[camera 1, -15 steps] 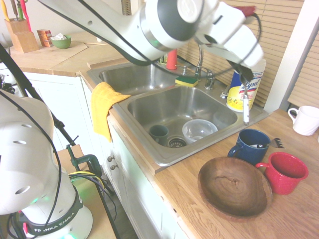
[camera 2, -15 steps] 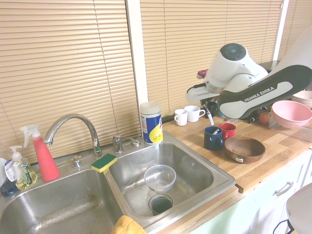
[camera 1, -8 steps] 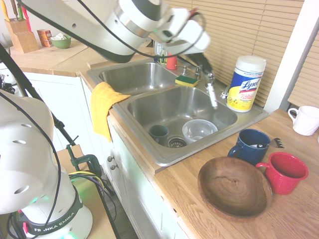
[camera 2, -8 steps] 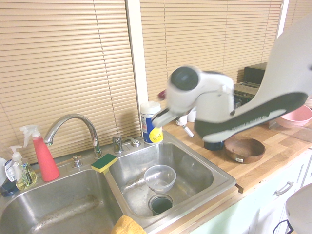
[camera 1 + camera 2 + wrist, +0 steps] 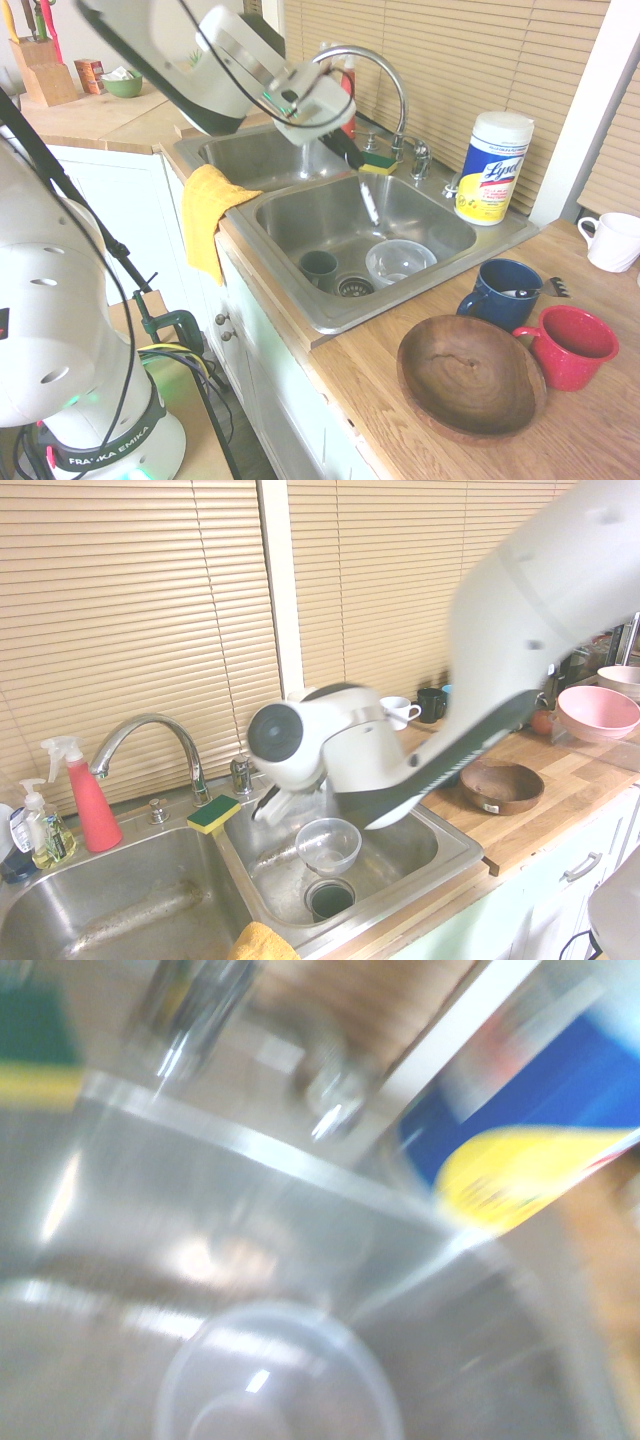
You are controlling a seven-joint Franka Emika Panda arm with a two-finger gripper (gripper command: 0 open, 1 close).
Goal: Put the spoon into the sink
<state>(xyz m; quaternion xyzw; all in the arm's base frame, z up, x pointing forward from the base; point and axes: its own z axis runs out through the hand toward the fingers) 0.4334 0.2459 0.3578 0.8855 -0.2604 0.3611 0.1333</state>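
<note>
Roughly, one sink (image 5: 300, 150) with two basins, one pincer (image 5: 352, 160) clamped on one spoon (image 5: 369, 203) hanging over the right basin, one clear bowl (image 5: 399, 262), wooden bowl (image 5: 470, 377) and several mugs on surface, wrist view blurred, spoon unseen there

Your first exterior view looks across the rectangular stainless-steel double-basin sink (image 5: 300, 215) from its cabinet side; the second faces it from the opposite end (image 5: 455, 855); wrist view hangs close above it (image 5: 120, 1210).
</note>
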